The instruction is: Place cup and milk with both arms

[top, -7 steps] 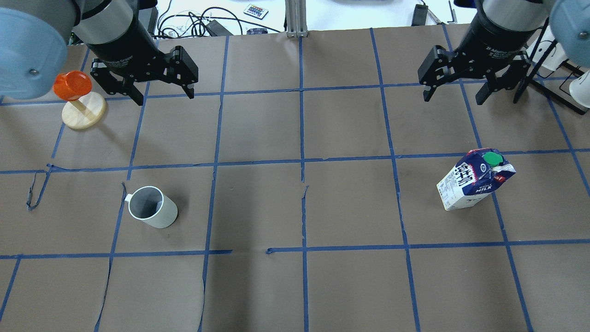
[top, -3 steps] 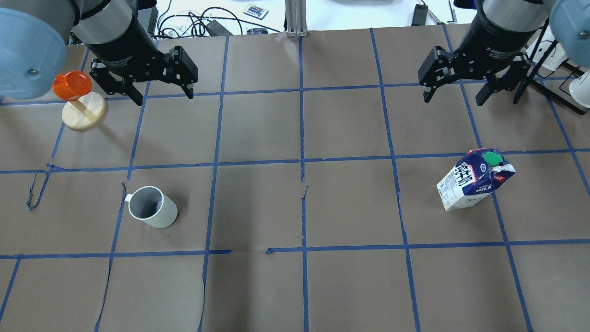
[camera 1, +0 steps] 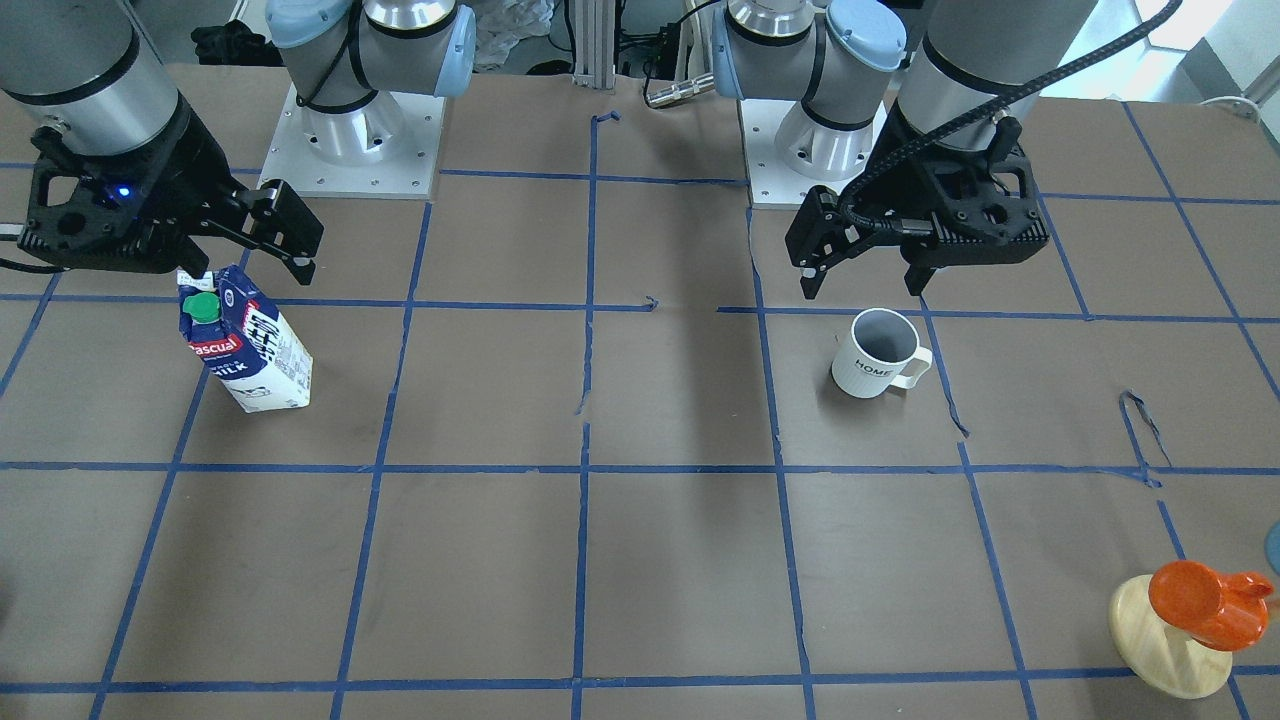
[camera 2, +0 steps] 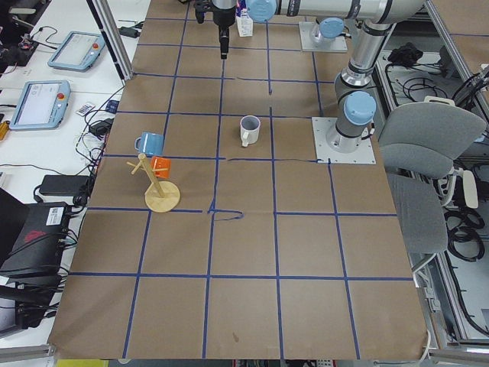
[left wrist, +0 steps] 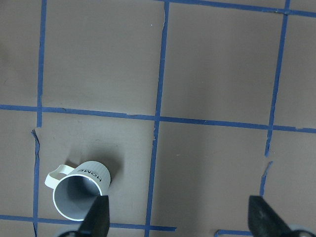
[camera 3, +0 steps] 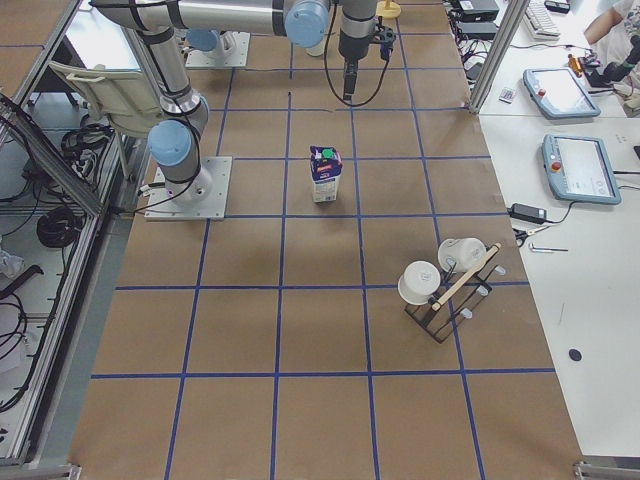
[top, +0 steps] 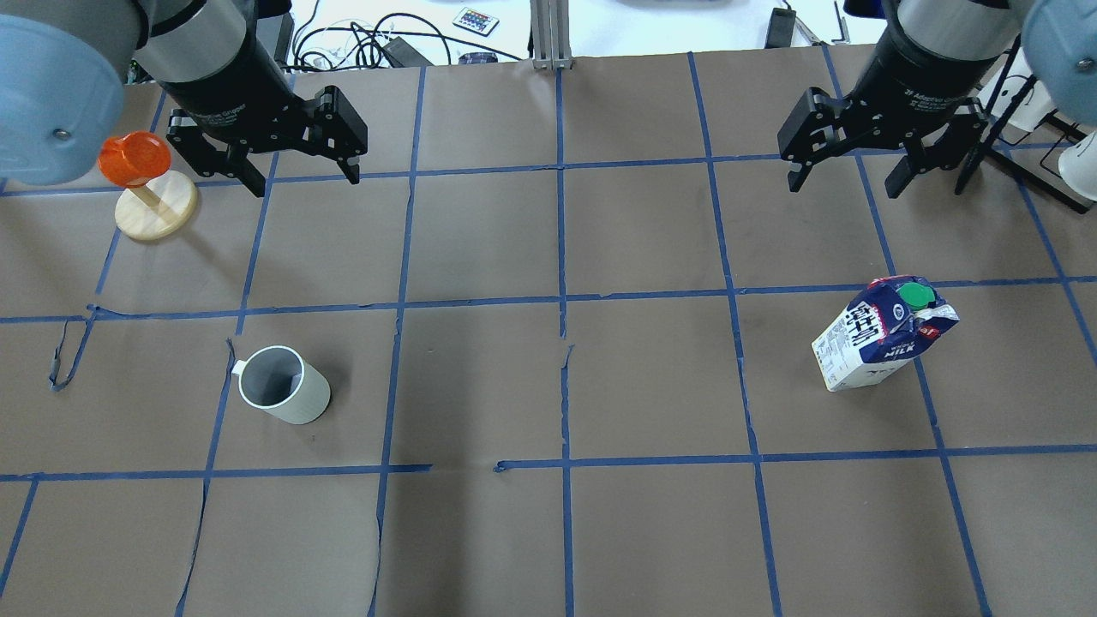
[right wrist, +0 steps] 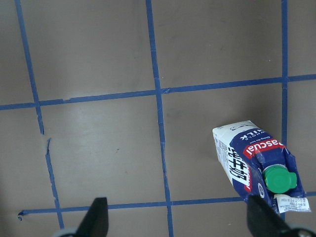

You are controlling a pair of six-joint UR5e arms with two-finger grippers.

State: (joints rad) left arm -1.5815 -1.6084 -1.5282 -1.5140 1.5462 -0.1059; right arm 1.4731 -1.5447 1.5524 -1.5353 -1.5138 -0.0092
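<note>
The cup (top: 284, 386) stands upright on the left half of the table (top: 480, 377), mouth up, with its handle pointing left. The milk carton (top: 878, 334) stands upright on the right half, well apart from the cup, its green cap on top. The left claw (top: 304, 182) hangs high over the table with its jaws spread wide and nothing between them; its wrist view shows the cup below, close to one fingertip. The right claw (top: 844, 187) is likewise wide open and empty, above the carton's area. At the far left an orange cup (top: 133, 160) sits on a wooden stand (top: 156, 206).
</note>
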